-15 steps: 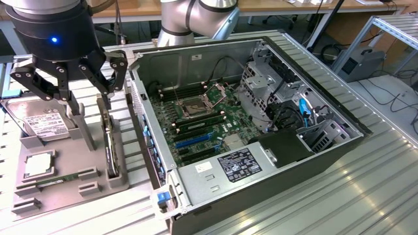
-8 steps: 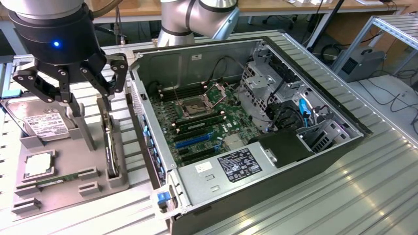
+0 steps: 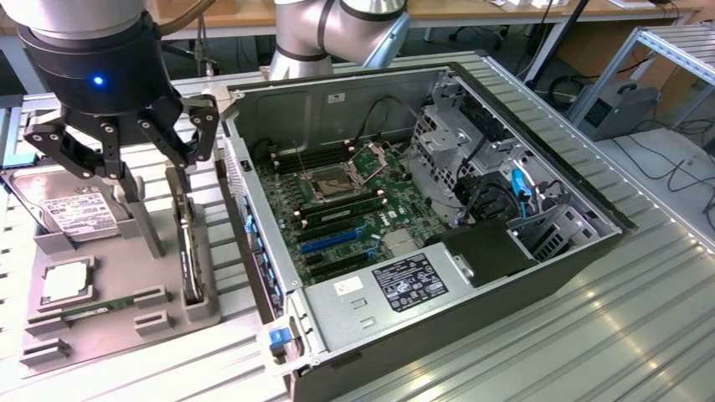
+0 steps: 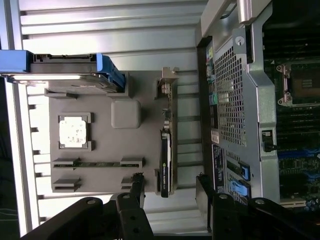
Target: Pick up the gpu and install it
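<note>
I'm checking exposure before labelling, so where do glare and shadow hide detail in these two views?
Exterior view: glare streaks the table beside the case, whose inside is evenly lit. Wrist view: the table washes out white, the cpu glares, the gpu is a dark edge on the grey tray, and the case's inside falls into shadow.

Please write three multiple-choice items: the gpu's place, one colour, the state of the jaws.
1. The gpu is: A) in the motherboard B) in the grey holder beside the case C) between the jaws
2. The small light above the jaws is: A) blue B) red C) green
3. The jaws are: A) shut on the gpu B) shut on a cable C) open, empty
B: it stands on edge in the holder. A: a blue dot glows. C: they spread above the holder, nothing between.
</note>
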`<control>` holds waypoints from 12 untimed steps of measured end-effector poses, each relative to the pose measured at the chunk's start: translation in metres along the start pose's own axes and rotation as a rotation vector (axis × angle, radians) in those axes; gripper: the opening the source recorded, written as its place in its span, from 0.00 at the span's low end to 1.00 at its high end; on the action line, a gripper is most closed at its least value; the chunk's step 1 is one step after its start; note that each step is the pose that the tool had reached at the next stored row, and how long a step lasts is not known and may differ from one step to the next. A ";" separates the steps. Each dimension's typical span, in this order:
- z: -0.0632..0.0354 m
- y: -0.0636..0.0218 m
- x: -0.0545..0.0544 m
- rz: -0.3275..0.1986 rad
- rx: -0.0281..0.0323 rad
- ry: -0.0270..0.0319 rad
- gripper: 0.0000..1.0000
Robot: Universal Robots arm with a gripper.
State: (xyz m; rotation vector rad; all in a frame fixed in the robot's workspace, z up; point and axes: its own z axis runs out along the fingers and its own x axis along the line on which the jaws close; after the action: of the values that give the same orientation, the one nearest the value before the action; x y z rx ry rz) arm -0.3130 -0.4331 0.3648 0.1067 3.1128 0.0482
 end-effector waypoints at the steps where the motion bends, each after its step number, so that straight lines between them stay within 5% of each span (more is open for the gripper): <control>1: 0.0004 0.0000 0.000 0.000 0.0001 0.0001 0.54; 12: 0.0055 -0.0002 0.000 0.000 0.0000 0.0001 0.54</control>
State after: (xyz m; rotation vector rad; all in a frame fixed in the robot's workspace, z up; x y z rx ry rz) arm -0.3131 -0.4331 0.3592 0.1068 3.1129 0.0481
